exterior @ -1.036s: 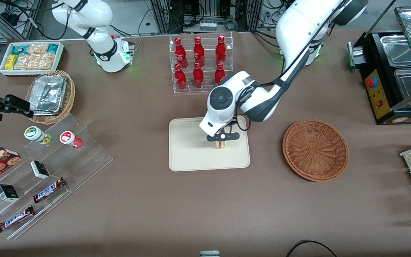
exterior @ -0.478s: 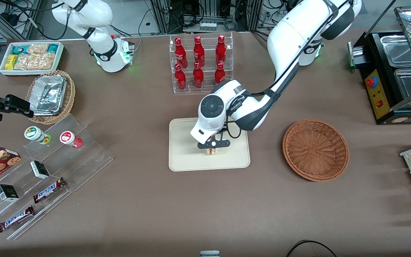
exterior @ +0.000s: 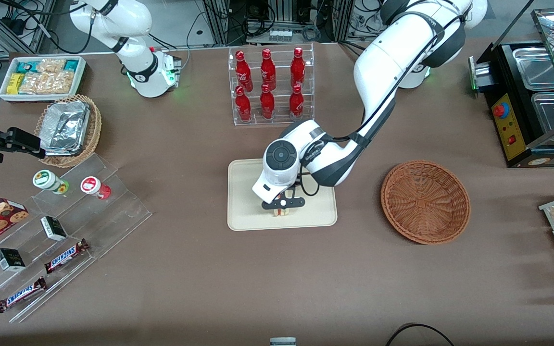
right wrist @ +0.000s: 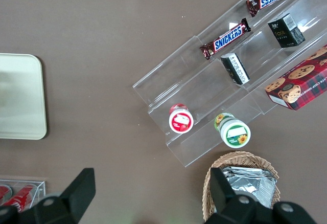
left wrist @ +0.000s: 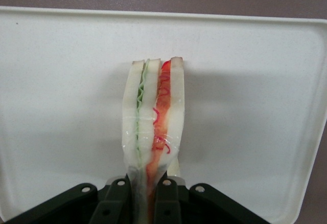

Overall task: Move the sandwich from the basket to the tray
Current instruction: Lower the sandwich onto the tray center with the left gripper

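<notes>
Sandwich [left wrist: 153,127] is pinched upright between the closed fingers [left wrist: 167,196] of the left gripper [exterior: 283,207], its green and red layers seen edge-on in the wrist view — it is held low over the tray [exterior: 245,211], whether touching cannot be told. In the front view the tray sits at frame centre, and the gripper hangs over its middle, the sandwich [exterior: 282,212] mostly hidden under the black finger bar. The white forearm crosses the tray's upper right part and blocks that corner from view. The basket [exterior: 425,202] lies right of centre, well apart from the tray, no sandwich seen in it. A clear rack of red bottles [exterior: 270,86] stands above the tray in the frame — near the arm's elbow, not touching. Tiered acrylic shelves [exterior: 60,226] with snack bars occupy the lower left.
</notes>
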### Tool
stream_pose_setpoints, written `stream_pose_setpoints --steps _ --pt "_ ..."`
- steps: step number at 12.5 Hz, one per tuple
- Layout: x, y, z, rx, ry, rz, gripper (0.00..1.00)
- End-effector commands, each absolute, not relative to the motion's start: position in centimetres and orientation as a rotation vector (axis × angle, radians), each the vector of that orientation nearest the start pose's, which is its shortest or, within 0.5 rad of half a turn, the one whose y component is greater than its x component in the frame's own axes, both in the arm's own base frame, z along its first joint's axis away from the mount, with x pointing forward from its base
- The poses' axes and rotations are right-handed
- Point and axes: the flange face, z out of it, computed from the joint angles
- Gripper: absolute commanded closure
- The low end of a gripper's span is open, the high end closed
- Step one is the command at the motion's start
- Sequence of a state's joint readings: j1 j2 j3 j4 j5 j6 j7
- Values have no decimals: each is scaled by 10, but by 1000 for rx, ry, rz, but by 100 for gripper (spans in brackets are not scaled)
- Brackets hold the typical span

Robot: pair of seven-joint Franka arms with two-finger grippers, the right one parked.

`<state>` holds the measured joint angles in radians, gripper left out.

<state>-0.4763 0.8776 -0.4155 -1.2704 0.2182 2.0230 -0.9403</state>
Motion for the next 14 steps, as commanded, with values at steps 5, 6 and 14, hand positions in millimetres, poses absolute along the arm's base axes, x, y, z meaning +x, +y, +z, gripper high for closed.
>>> stream_pose_setpoints --steps 5,6,14 --pt "531 -525 239 -3151 -167 189 100" --pt "531 -525 238 -3150 -163 191 97" --pt "534 -524 287 -3157 -144 121 0"
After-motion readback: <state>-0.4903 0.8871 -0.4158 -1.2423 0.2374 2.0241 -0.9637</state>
